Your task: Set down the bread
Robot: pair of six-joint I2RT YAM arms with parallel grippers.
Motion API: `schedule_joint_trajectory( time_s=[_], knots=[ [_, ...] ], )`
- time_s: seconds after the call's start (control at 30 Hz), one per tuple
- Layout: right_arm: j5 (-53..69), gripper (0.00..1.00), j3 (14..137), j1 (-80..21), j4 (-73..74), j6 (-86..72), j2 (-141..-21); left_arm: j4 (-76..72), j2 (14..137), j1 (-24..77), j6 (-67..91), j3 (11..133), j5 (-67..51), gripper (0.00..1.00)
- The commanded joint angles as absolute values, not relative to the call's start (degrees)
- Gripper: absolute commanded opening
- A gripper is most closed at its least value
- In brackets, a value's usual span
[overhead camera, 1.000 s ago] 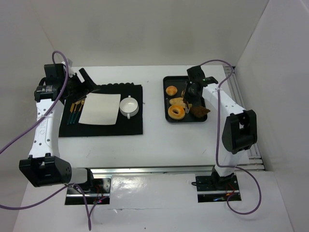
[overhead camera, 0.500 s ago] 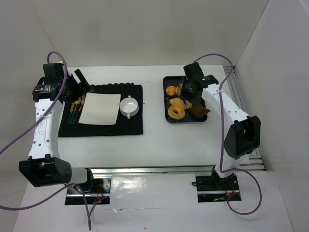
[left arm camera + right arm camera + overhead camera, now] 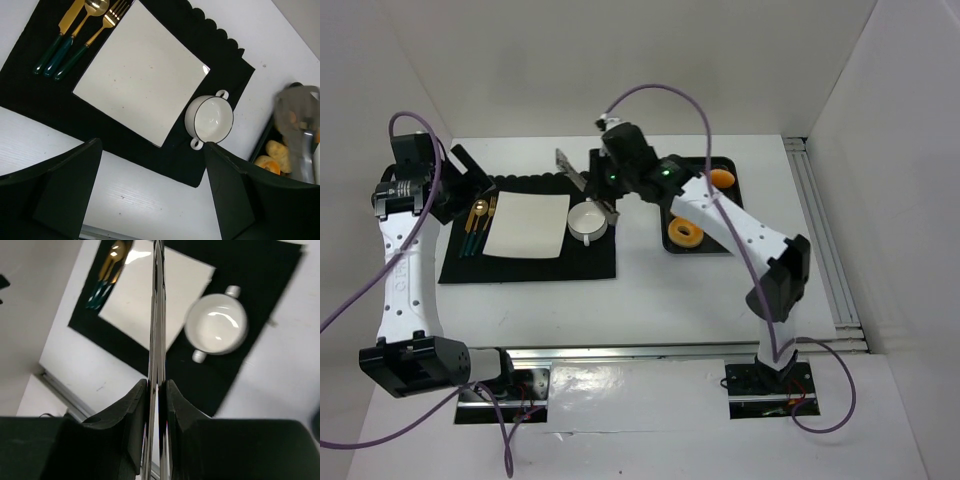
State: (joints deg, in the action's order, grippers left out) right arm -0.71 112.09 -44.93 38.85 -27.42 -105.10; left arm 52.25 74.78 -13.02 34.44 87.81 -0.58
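Note:
My right gripper [image 3: 607, 180] is shut on a pair of metal tongs [image 3: 570, 168] and hangs over the far edge of the black mat [image 3: 600, 262], just behind the white bowl [image 3: 587, 221]. In the right wrist view the tongs [image 3: 159, 300] run straight up with both arms pressed together; no bread shows between them. A glazed donut [image 3: 685, 232] and an orange bun [image 3: 721, 177] lie in the black tray [image 3: 728, 162]. More bread pieces [image 3: 277, 152] show in the left wrist view. My left gripper [image 3: 470, 180] is open and empty above the mat's left end.
A white square plate [image 3: 528, 225] lies on the mat, with gold cutlery [image 3: 478, 222] to its left. White walls close in the table on three sides. A metal rail [image 3: 825, 240] runs along the right edge.
My right arm has swung left from the tray to above the bowl and mat, carrying the tongs. The left arm has drawn back slightly to the left.

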Motion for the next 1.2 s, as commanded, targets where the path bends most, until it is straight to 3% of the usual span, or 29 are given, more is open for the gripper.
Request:
schedule_joint_trajectory(
  time_s=[0.0, 0.3, 0.53, 0.93, 1.03, 1.17],
  knots=[
    [0.88, 0.0, 118.37, -48.25, 35.77, -26.89, -111.87, 52.29, 72.25, -13.97, 35.6, 90.44, -0.17, 0.97],
    [0.88, 0.0, 114.61, -45.26, 34.28, -27.42, -110.3, 51.59, 71.72, -13.97, 34.54, 89.91, -2.81, 0.97],
    [-6.59, 0.0, 99.52, -35.7, 37.87, -27.42, -96.61, 51.59, 71.72, -13.97, 33.49, 89.91, -3.95, 0.97],
    [-6.77, 0.19, 89.83, -23.91, 46.14, -25.66, -85.88, 50.54, 72.25, -13.97, 34.01, 89.38, -6.15, 0.97],
    [-5.37, 0.29, 89.21, -22.59, 46.14, -25.14, -85.87, 50.54, 72.25, -13.97, 34.01, 88.86, -6.68, 0.95],
    [-4.83, 0.3, 89.74, -21.45, 47.37, -25.14, -87.01, 50.01, 72.25, -13.97, 34.01, 88.86, -6.68, 0.95]
  ],
)
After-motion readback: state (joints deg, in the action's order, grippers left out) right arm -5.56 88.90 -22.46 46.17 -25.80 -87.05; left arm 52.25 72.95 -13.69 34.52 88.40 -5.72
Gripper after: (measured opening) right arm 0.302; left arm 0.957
